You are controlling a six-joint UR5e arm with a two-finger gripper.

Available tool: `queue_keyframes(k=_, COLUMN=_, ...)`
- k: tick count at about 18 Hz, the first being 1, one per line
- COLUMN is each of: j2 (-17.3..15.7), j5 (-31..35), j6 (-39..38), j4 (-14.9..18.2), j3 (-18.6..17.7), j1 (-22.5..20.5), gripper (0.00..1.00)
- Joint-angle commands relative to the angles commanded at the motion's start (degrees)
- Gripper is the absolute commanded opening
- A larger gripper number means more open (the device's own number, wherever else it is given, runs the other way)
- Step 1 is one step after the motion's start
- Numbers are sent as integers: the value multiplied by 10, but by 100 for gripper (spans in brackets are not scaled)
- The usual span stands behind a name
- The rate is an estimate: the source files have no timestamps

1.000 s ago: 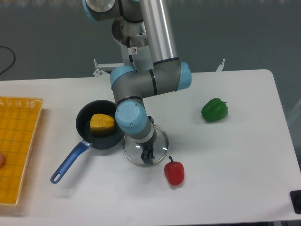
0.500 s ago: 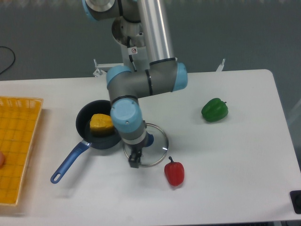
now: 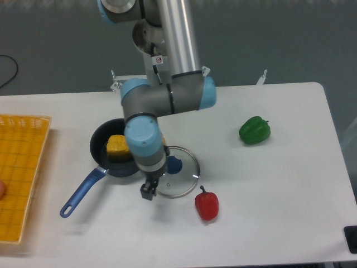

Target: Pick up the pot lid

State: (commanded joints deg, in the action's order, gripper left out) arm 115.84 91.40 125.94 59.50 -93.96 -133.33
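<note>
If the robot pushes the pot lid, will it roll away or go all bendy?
It probably won't bend, because the lid looks like clear glass or hard plastic with a shiny rim around it. It's lying flat, so a push would likely slide it, not roll it. The see-through part looks smooth and might be slippery, so the blue knob seems easier to hold.

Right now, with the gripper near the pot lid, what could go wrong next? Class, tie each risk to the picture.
The gripper's tips appear off to one side of the blue knob, so closing here could miss it.
The pan sits close beside the glass lid; the arm might bump it.
The red pepper lies near the rim; a pushed lid could roll it.
</note>
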Motion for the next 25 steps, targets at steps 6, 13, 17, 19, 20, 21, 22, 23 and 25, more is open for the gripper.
queue_keyframes(k=6, j2=3, j5=4, j6=39, j4=0, j3=0, j1=10, gripper=100)
queue_keyframes(k=13, j2=33, j5=6, j6=91, j4=0, j3=11, j1=36, gripper=100)
queue_keyframes(k=17, j2=25, j5=9, j6=111, j4=2, j3=-3, j1=26, gripper=100)
queue_keyframes(k=19, j2=16, j5=10, j6=124, j4=4, j3=-13, j1=25, gripper=100)
queue_keyframes(k=20, j2=13, j5=10, j6=123, j4=4, j3=-17, j1=25, gripper=100)
queue_keyframes(k=21, j2=13, j5=11, j6=125, j4=4, j3=-17, j1=25, gripper=100)
queue_keyframes(k=22, j2=13, j5=11, j6=126, j4=5, j3=-19, j1=25, gripper=100)
queue_keyframes(k=23, j2=10, j5=13, j6=130, j4=6, j3=-23, j1=22, gripper=100)
queue_keyframes(k=25, j2=4, j5=17, j6=140, j4=5, j3=-31, j1=16, gripper=100)
